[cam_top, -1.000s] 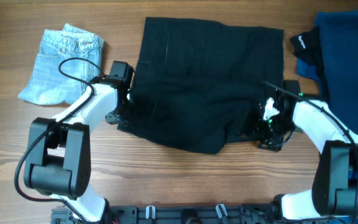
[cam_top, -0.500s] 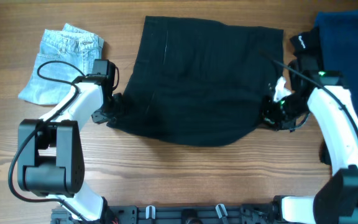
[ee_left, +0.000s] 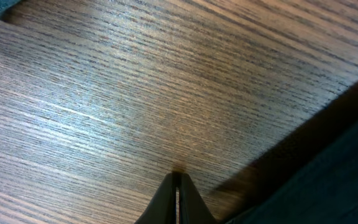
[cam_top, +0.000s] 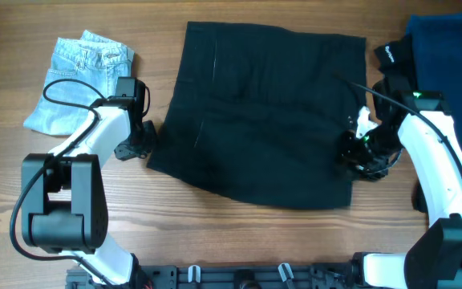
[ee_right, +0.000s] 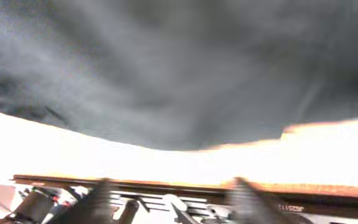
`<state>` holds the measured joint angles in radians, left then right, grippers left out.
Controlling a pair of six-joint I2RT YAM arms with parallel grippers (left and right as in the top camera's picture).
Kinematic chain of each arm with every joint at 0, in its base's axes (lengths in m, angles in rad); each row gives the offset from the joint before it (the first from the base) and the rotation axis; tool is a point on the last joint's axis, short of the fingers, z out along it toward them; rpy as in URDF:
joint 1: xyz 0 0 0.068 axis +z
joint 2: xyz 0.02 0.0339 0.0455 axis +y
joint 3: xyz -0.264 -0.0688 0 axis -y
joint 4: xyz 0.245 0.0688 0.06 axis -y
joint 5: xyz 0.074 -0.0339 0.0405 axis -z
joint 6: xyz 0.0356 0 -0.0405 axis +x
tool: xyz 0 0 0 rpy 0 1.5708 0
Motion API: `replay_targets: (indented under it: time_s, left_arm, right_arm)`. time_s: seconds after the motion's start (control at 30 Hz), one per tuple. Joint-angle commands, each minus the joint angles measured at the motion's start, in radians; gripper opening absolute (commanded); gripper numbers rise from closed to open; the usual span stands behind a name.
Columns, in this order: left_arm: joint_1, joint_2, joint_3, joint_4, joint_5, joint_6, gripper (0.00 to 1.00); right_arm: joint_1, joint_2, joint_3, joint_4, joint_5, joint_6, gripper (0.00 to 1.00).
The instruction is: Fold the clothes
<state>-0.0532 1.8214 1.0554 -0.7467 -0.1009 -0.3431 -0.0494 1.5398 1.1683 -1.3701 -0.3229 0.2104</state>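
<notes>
A black garment (cam_top: 255, 112) lies spread flat in the middle of the wooden table. My left gripper (cam_top: 132, 147) sits just off its lower left edge. In the left wrist view its fingers (ee_left: 177, 178) are shut and empty over bare wood, with the black cloth (ee_left: 328, 174) at the lower right. My right gripper (cam_top: 361, 152) is at the garment's right edge. In the right wrist view its blurred fingers (ee_right: 171, 186) are spread apart with nothing between them, and the black cloth (ee_right: 179, 68) fills the upper part.
Folded light-blue jeans (cam_top: 83, 80) lie at the back left, close to my left arm. A dark blue garment (cam_top: 447, 64) and a black item with a white logo (cam_top: 391, 56) lie at the back right.
The garment's bunched front edge has been drawn out flat, its lower right corner now reaching forward. My left gripper has let go of the left corner and backed off left. My right gripper has opened.
</notes>
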Motion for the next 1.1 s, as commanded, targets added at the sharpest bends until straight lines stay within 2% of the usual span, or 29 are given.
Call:
replay_targets:
  time_s: [0.0, 0.1, 0.23, 0.3, 0.47, 0.53, 0.6, 0.77, 0.93, 1.0, 1.07]
  left_arm:
    - [0.005, 0.014, -0.010, 0.007, -0.017, -0.005, 0.04]
    - [0.005, 0.014, -0.010, 0.006, -0.017, -0.005, 0.04]
    - [0.005, 0.013, -0.010, 0.007, -0.016, -0.004, 0.04]
    - [0.005, 0.013, -0.010, -0.006, -0.003, -0.001, 0.08]
    - [0.005, 0.013, -0.010, -0.054, 0.122, 0.017, 0.28]
    - [0.005, 0.013, -0.010, -0.053, 0.211, 0.073, 0.40]
    - [0.005, 0.013, -0.010, -0.054, 0.217, 0.075, 0.49]
    - [0.005, 0.013, -0.010, -0.053, 0.216, 0.074, 0.55]
    - [0.005, 0.013, -0.010, -0.048, 0.216, 0.078, 0.57]
    - [0.005, 0.013, -0.010, -0.039, 0.216, 0.078, 0.60]
    - [0.005, 0.013, -0.010, -0.039, 0.216, 0.078, 0.64]
  right_arm:
    - [0.000, 0.014, -0.006, 0.037, 0.043, -0.026, 0.90]
    - [-0.001, 0.014, -0.025, 0.077, 0.043, -0.018, 0.92]
    - [-0.006, 0.014, -0.147, 0.197, 0.043, 0.085, 0.90]
    - [-0.018, 0.014, -0.226, 0.238, 0.030, 0.117, 0.80]
    - [-0.020, 0.014, -0.298, 0.224, -0.070, 0.040, 0.81]
    - [-0.020, 0.014, -0.298, 0.189, -0.124, 0.029, 0.80]
    - [-0.019, 0.014, -0.299, 0.150, -0.143, 0.055, 0.83]
    - [-0.019, 0.014, -0.409, 0.209, -0.150, 0.160, 0.83]
    - [-0.019, 0.014, -0.552, 0.356, -0.146, 0.263, 0.80]
    - [-0.019, 0.014, -0.602, 0.451, -0.138, 0.319, 0.81]
    - [-0.019, 0.014, -0.611, 0.499, -0.139, 0.314, 0.81]
